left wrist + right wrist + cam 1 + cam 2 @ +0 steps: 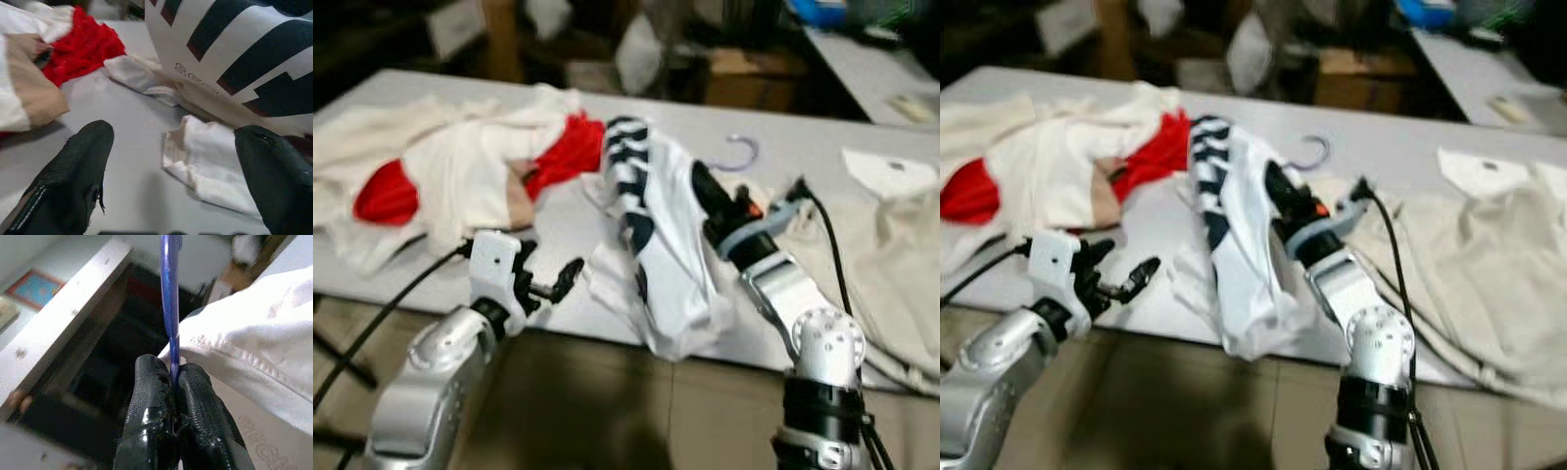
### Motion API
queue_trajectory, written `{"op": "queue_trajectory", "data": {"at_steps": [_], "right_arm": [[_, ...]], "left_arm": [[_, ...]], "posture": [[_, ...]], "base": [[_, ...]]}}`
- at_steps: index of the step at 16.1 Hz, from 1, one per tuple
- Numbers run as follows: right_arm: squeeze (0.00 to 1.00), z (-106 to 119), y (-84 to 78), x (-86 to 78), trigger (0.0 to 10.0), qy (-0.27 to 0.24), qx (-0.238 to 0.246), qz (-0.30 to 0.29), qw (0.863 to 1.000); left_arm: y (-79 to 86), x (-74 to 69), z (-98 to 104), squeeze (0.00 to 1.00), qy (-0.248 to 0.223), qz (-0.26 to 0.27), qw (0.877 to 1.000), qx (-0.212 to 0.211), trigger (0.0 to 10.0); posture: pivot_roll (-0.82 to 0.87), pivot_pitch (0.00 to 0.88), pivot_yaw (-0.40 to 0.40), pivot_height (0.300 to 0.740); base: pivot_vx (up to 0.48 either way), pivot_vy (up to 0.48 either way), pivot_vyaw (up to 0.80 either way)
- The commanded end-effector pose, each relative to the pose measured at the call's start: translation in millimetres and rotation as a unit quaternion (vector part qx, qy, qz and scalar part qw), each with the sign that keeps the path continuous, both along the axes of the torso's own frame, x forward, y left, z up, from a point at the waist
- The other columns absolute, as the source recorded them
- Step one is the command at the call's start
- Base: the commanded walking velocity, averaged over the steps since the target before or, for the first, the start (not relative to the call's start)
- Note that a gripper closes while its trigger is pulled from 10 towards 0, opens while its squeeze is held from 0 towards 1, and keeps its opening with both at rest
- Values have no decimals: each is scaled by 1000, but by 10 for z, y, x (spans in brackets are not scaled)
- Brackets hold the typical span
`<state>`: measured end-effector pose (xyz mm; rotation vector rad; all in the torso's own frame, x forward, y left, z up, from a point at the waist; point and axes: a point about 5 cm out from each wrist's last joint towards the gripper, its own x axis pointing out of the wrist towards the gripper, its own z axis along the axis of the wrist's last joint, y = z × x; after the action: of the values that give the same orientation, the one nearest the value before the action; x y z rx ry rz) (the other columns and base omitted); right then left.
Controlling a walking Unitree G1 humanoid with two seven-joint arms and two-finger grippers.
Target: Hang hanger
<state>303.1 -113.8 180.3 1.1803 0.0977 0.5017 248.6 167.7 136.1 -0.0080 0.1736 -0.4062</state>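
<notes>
Worktop (558, 230): grey, wide, with clothes spread across it.
Hanger (740, 154): purple, its hook curving up above the shirt's neck; in my right wrist view its thin stem (168, 308) runs straight up out of my fingers.
Shirt (651, 230): white with dark navy stripes, draped over the hanger, its lower end hanging past the near edge of the worktop.
Right gripper (172, 377): jaws pressed shut on the hanger's stem, just where the shirt's white collar begins; the arm reaches forward beside the shirt.
Left gripper (558, 284): jaws spread wide with nothing between them, held low at the near edge of the worktop, just beside the shirt's hem; one black finger (78, 171) shows on each side of my left wrist view.
Pile of clothes (450, 171): cream and white pieces with a red garment (563, 152) among them, on the worktop's left part.
Beige garment (881, 264): lies flat on the right part.
</notes>
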Motion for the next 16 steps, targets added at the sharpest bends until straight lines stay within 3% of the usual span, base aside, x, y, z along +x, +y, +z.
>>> {"op": "queue_trajectory", "data": {"at_steps": [1, 4, 6, 9, 11, 13, 16], "right_arm": [[0, 77, -67, -8, 10000, -15, -20, -1, 1000], [0, 64, -116, 7, 10000, -15, -26, -7, 1000], [0, 99, -44, -11, 10000, -26, -36, 18, 999], [0, 91, -4, -86, 10000, -45, -62, 40, 996], [0, 138, -7, -103, 10000, -59, -49, 38, 996], [0, 165, 7, -127, 10000, -62, -43, 42, 996], [0, 155, -9, -188, 10000, -75, -41, 59, 995]], "left_arm": [[-42, -33, -25, 698, -3, 0, 1000, 1, 10000], [-2, -44, -46, 702, -2, 12, 1000, 9, 10000], [24, -69, -29, 698, -5, 20, 1000, 7, 10000], [-66, -59, -54, 694, -4, 3, 1000, 14, 10000], [-34, -37, -51, 702, -6, 7, 1000, 26, 10000], [5, -68, -28, 698, -4, 16, 1000, 7, 10000], [-45, -73, -52, 702, -2, 1, 1000, 15, 10000]], "posture": [[8, 0, -32, 740], [10, 0, -44, 740], [7, 0, -32, 740], [14, 0, -21, 740], [9, 0, -30, 740], [13, 0, -21, 740], [21, 0, -9, 740]], "base": [[0, -292, 794], [0, -84, 794], [0, 0, 794], [0, 0, 794], [0, 0, 794], [0, 0, 794], [0, 0, 794]]}}
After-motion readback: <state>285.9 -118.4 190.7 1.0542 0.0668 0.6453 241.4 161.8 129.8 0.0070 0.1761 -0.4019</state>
